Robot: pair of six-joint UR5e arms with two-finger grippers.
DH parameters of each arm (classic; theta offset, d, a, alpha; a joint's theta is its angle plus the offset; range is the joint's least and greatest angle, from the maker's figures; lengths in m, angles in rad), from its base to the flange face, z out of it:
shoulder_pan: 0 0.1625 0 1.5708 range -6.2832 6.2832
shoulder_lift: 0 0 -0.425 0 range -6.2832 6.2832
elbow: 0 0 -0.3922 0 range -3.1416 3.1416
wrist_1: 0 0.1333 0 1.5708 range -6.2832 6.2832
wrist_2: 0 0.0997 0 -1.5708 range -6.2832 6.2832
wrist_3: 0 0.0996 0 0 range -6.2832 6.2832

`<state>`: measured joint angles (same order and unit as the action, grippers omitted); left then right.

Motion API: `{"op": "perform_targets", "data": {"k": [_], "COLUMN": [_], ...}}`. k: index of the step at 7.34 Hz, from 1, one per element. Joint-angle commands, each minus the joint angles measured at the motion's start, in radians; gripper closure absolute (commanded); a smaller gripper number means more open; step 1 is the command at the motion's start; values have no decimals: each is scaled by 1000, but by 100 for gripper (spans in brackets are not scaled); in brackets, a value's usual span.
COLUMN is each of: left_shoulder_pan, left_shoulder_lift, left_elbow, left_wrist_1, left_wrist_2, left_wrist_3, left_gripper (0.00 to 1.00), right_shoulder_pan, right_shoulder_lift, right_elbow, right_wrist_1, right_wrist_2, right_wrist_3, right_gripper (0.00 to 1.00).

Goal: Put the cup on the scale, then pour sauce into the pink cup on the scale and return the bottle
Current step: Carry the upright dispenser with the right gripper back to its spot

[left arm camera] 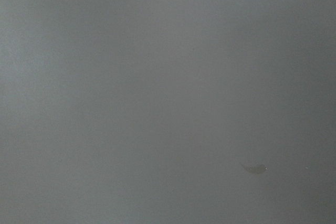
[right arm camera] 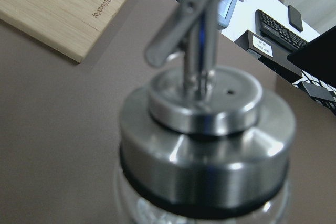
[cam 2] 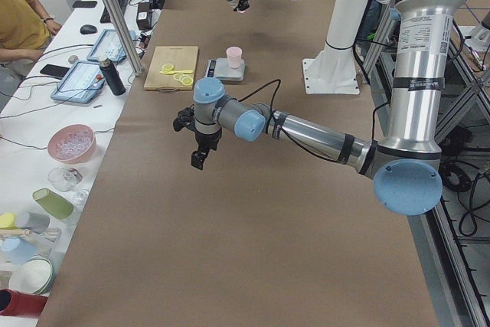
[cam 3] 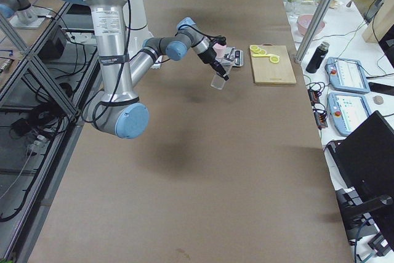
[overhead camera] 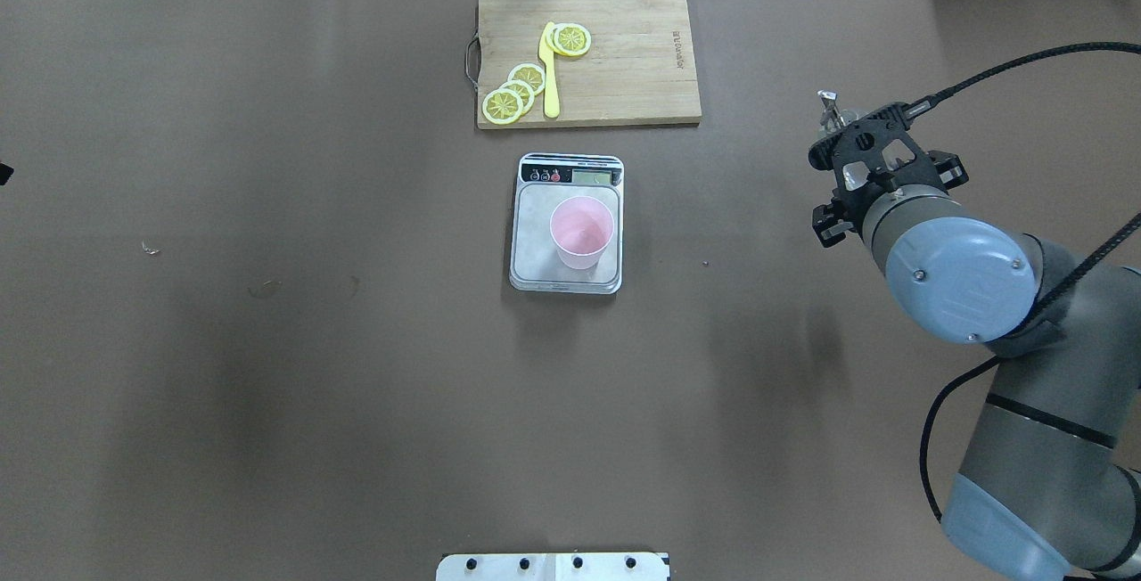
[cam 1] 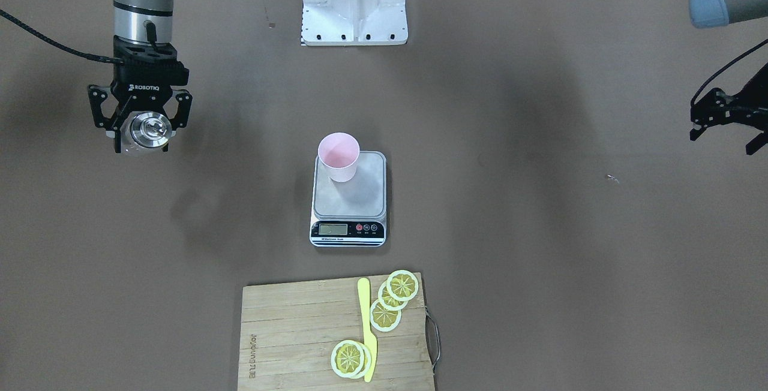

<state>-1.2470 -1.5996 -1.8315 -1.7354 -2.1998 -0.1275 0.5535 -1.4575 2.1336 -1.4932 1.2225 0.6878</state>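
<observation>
Front-facing view: the cup (cam 1: 339, 158) stands on the scale (cam 1: 360, 196), so placing looks done. The right gripper (cam 1: 143, 138) is clamped round the tilted bottle (cam 1: 150, 128), well apart from the cup. The left gripper (cam 1: 724, 139) hangs spread and empty above the desk (cam 1: 540, 259).

Overhead view: the same wide gap shows.

Right wrist view: the bottle's metal top fills the frame.

Next, I judge, the bottle needs carrying over the cup and tipping gently.
</observation>
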Motion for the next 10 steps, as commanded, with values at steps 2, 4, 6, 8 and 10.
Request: {"op": "perform_targets", "data": {"k": [2, 4, 6, 8, 10], "left_shoulder_pan": [0, 0, -2, -2, -2], "left_shoulder_lift": [1, 1, 4, 6, 7], "left_elbow": [-8, -12, -17, -18, -25], "left_wrist_1": [1, 1, 1, 1, 1], "left_wrist_2": [0, 2, 2, 9, 18], "left_wrist_3": [-1, -3, -4, -4, -4], "left_gripper": [3, 3, 3, 3, 3], "right_shoulder_pan": [34, 52, 63, 63, 65], "right_shoulder_lift": [-162, -252, -302, -357, -411], "right_elbow": [-1, -7, -11, -42, -154], "right_wrist_1": [261, 402, 489, 592, 825], "right_wrist_2": [48, 48, 14, -4, -18], "right_wrist_3": [5, 1, 6, 7, 9], "right_gripper": [100, 100, 100, 100, 100]}}
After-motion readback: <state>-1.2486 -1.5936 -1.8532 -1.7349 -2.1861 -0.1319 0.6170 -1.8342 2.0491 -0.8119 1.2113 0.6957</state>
